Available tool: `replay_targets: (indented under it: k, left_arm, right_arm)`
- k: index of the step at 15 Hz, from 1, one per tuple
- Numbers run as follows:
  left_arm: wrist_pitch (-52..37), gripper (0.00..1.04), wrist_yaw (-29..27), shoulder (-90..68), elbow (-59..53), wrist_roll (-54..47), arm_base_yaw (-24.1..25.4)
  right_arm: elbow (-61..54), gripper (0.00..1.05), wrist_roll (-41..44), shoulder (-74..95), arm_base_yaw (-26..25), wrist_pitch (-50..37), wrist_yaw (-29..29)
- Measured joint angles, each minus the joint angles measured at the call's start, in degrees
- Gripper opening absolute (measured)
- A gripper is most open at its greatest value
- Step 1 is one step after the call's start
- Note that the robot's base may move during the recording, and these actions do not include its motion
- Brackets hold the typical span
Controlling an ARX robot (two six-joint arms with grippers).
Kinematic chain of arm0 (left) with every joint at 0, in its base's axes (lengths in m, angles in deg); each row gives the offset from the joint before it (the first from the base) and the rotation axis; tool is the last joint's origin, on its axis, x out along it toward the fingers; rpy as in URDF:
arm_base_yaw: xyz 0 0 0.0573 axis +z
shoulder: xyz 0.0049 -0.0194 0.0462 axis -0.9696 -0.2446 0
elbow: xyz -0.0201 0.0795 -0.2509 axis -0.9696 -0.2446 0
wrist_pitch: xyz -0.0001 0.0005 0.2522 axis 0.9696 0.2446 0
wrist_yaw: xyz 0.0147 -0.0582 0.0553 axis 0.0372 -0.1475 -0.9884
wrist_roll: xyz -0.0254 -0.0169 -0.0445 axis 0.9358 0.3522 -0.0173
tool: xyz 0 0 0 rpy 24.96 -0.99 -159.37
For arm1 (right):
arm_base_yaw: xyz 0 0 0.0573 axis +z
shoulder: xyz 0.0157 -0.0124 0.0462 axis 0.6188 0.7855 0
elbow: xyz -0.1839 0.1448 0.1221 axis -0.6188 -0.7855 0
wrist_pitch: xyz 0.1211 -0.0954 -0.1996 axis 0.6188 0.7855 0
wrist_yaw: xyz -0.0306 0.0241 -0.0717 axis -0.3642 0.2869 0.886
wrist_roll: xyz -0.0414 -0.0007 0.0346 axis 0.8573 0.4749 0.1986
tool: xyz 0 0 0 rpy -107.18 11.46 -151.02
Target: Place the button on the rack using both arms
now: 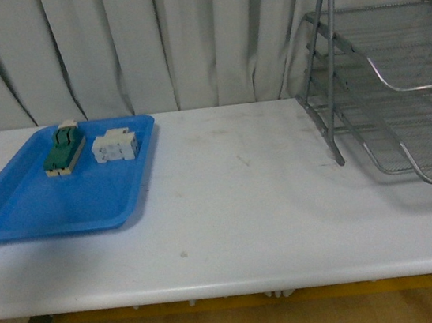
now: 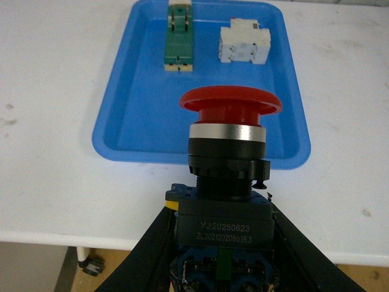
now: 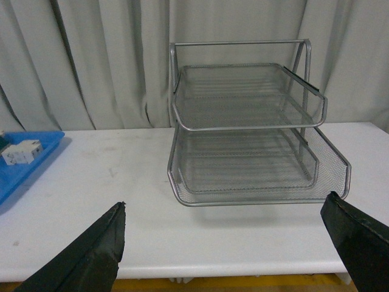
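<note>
In the left wrist view the button (image 2: 230,158), red mushroom cap on a black-and-blue body, is clamped between the black fingers of my left gripper (image 2: 222,243), which is shut on its body. It hangs above the table's near edge, in front of the blue tray. The silver wire-mesh rack (image 1: 397,82) stands at the table's right end. In the right wrist view the rack (image 3: 249,134) faces my right gripper (image 3: 225,243), which is open, its fingers spread wide with nothing between them. Neither arm shows in the front view.
A flat blue tray (image 1: 23,207) lies at the table's left, holding a green-and-cream switch block (image 1: 64,148) and a white blocky component (image 1: 115,147). White table top (image 1: 237,198) stretches between tray and rack. Grey curtains hang behind.
</note>
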Motion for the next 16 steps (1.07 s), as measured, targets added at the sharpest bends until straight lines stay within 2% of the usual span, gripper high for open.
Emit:
replay_targets:
  k: [16]
  left_arm:
    - [-0.85,0.36,0.37,-1.64,-0.55,0.68,-0.79]
  right_arm:
    - [0.0,0.98,0.0,0.02,0.0,0.11,0.02]
